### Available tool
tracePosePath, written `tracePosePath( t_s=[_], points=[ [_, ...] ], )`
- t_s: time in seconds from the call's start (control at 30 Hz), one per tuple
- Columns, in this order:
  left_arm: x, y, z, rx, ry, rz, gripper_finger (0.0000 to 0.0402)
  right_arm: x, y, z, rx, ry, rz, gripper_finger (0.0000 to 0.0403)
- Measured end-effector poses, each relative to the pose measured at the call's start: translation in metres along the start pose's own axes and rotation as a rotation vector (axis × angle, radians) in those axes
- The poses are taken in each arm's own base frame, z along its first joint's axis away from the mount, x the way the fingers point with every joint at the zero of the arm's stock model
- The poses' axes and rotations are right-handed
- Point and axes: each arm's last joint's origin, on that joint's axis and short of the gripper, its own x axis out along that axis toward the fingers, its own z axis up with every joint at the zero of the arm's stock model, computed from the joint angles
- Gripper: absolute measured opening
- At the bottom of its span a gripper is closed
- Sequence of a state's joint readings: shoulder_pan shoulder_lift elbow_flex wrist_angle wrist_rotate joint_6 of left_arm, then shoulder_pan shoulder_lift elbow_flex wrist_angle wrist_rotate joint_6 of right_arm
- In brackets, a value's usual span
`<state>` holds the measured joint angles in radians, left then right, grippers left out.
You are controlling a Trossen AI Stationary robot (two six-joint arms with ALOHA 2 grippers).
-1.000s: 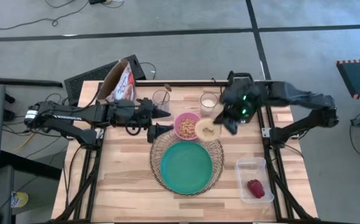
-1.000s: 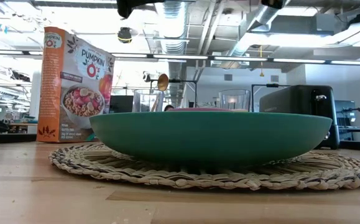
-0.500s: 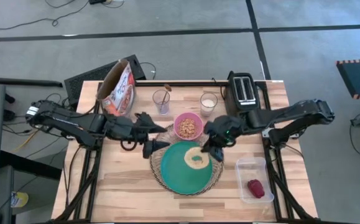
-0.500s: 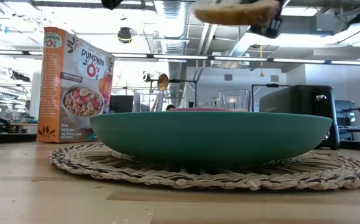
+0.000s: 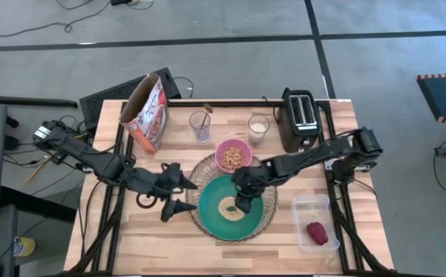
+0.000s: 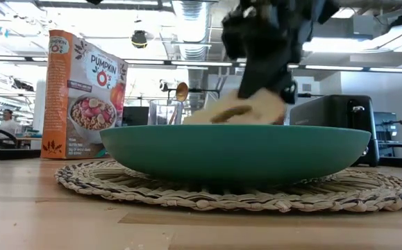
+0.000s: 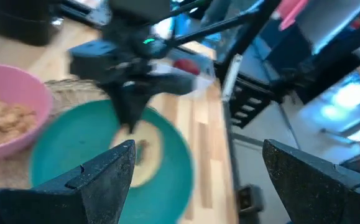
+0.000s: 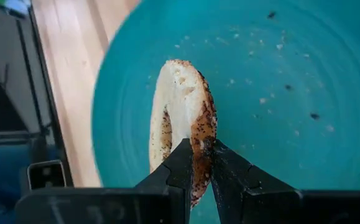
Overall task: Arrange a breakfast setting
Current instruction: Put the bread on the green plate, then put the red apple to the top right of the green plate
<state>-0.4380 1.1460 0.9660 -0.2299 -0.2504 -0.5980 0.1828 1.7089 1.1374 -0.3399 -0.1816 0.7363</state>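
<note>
A round teal plate (image 5: 255,219) lies on the round woven charger (image 5: 194,178) at the table's middle. A pink bowl (image 5: 233,156) of cereal stands just beyond it. My right gripper (image 5: 243,201) is over the plate, shut on a tan seeded bagel (image 8: 178,112), which also shows above the plate's rim in the low view as the bagel (image 6: 239,110). My left gripper (image 5: 185,196) hovers open at the charger's left edge, holding nothing. A dark red fruit (image 5: 316,231) lies in a clear tub. A spoon (image 6: 181,91) stands in a glass. My right gripper pinches the bagel's crusted rim (image 8: 199,154) between its two fingers, which lie across the ring's thickness. The fingers slant down from the table's far right side. The bagel stands tilted on edge over the plate. The plate's rim hides its lower end, so whether it touches is unclear.
A cereal box (image 5: 145,111), a glass (image 5: 200,124), a glass of milk (image 5: 259,128) and a black toaster (image 5: 300,115) line the far edge. The clear tub (image 5: 315,221) sits at the near right. Bare wood (image 5: 142,242) lies near and left of the charger.
My right gripper has swung from beside the toaster toward the near left and come down low over the teal plate, carrying the bagel, which has tipped only a little. My left gripper, still open, has gone toward the table's near edge along the charger's left side.
</note>
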Motion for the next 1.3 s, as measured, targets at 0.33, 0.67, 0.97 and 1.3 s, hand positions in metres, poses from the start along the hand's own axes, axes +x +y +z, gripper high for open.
tracePosePath(
  t_s=[0.33,0.67,0.97,1.3],
  points=[
    [-0.002,-0.004,-0.004,-0.004,0.011,-0.026,0.0336,0.030,-0.014,0.004,0.078,0.036,-0.012,0.0072],
    [-0.002,-0.004,-0.004,-0.002,0.013,-0.029,0.0336,0.033,-0.023,0.004,0.096,0.039,-0.061,0.0106],
    [-0.002,-0.004,-0.004,-0.001,0.024,-0.043,0.0336,0.030,-0.027,0.006,0.066,0.039,-0.080,0.0208],
    [-0.002,-0.004,-0.004,-0.097,0.027,-0.042,0.0336,-0.046,0.012,0.003,-0.059,0.001,-0.008,0.0227]
  ],
)
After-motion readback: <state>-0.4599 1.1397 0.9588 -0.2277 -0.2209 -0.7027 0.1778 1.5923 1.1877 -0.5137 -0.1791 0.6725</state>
